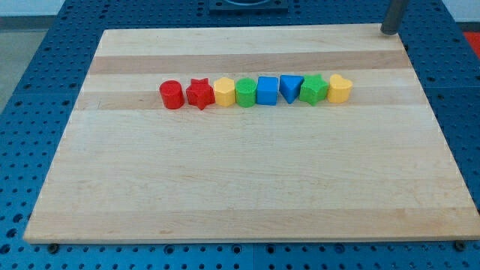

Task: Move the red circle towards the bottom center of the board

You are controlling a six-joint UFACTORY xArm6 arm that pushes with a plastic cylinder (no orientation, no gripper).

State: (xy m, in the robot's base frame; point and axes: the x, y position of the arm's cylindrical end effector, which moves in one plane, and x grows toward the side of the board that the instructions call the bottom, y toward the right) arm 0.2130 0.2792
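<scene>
You have the wooden board (247,187) with eight blocks in one row across its upper half. Your red circle (172,95) ends that row at the view's left, just beside the red star (199,94). My tip (389,31) sits off the board's top right corner, holding nothing.

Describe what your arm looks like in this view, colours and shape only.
Only a short stretch of my rod shows at the view's top right: a plain, straight, grey-dark cylinder with no visible cables or markings. My tip sits by the wooden board's top right corner, far from the red circle.
</scene>
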